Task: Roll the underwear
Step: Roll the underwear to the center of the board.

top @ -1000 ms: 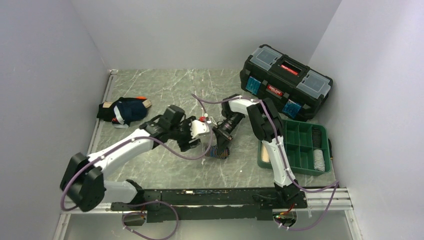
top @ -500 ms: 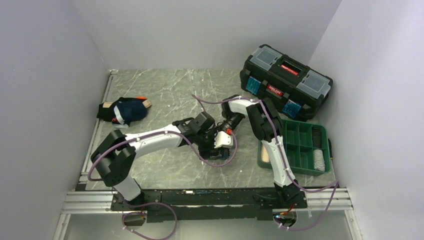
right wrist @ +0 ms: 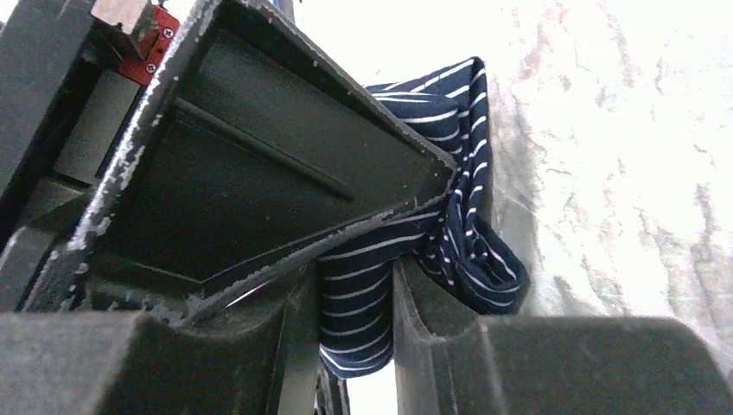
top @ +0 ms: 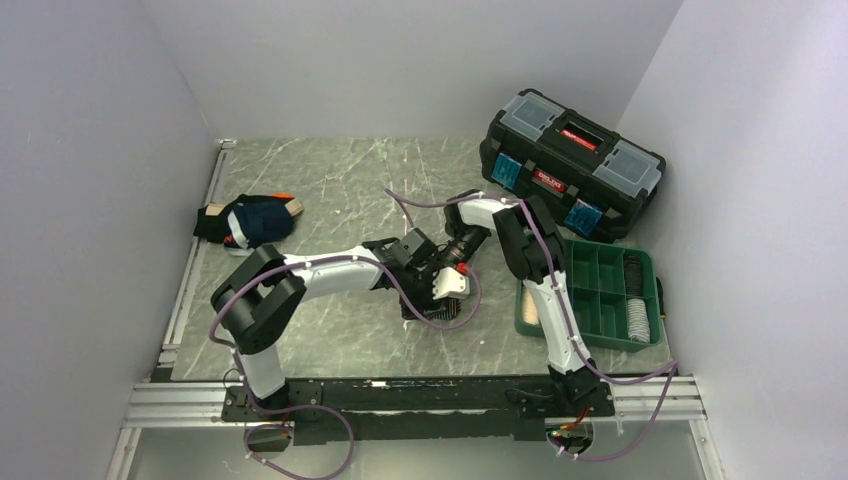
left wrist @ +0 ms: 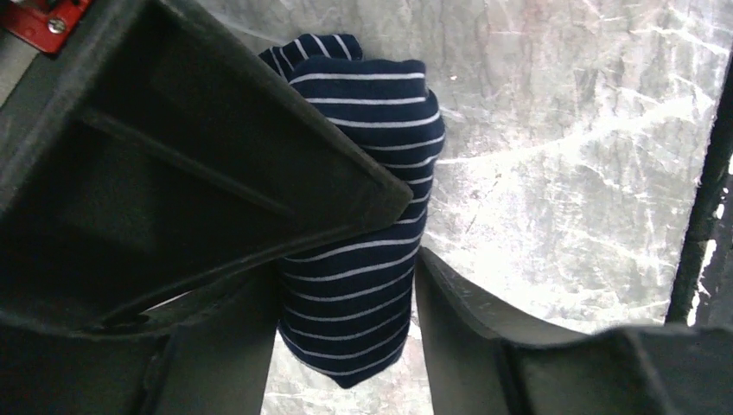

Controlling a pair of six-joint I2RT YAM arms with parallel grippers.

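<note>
Left claw [left wrist: 346, 324] is closed on the striped underwear [left wrist: 363, 156], w/ the cloth filling the gap btwn its 2 fingers. Right claw [right wrist: 354, 333] is narrowed tighter on the same garment: a thin fold is pinched btwn its fingers & the rest is left bulging to one side. So 2 claws are set on 1 garment, which is bunched into a short thick roll, navy w/ thin white stripes.

From the top view, the roll is found approx. mid tabletop [top: 330, 180], a bit right of centre & toward the near edge, where the 2 arms meet. Whether it rests on the marble or is lifted can't be told.

1 heap of dark underwear [top: 252, 222] is seen at far left, well apart; 2 pcs seem to be in it, though the count isn't certain. 1 black toolbox [top: 570, 160] is placed far right, & 1 green tray [top: 598, 262] just near of it.
</note>
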